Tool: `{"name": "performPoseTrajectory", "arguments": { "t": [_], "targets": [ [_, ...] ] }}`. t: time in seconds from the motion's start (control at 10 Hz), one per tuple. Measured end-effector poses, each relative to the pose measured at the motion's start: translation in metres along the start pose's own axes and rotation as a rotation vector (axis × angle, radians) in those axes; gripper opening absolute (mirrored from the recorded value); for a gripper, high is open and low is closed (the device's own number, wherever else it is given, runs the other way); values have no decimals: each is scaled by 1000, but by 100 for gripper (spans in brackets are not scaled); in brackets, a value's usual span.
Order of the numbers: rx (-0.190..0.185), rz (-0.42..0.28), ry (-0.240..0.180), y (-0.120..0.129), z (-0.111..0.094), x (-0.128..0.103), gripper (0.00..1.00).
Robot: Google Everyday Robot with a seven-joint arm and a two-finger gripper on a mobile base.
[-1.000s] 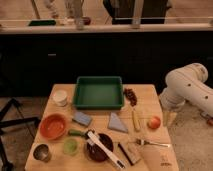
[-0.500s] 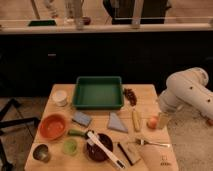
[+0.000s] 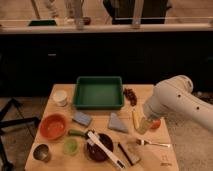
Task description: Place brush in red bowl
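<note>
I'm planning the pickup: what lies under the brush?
The brush lies across the dark brown bowl, one end past its rim above the table. The bowl's inside beneath it is hidden. The gripper hangs at the table's right side.

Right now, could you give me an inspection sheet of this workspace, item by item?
Surface: wooden table, crowded with small items.
Job's things: brush lies across a dark brown bowl near the front edge; red bowl sits apart from it toward the picture's left and looks empty.
Clutter: green tray, white cup, green cup, metal cup, fork, blue sponge.
Grippers: gripper hangs high over the table's right part, well away from the brush.
Cables: nothing seen.
Surroundings: dark cabinets behind the table; black stand legs at the picture's left.
</note>
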Motion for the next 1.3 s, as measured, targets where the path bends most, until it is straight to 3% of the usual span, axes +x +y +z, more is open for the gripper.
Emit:
{"name": "performPoseTrajectory", "arguments": {
  "t": [0.5, 0.7, 0.9, 1.1, 1.3],
  "targets": [
    [0, -1, 0, 0, 0, 0, 80],
    [-3, 7, -25, 4, 4, -4, 80],
    [-3, 9, -55, 16, 13, -27, 80],
    [-11, -7, -79, 36, 29, -64, 80],
    [-39, -48, -100, 54, 46, -91, 80]
  ]
}}
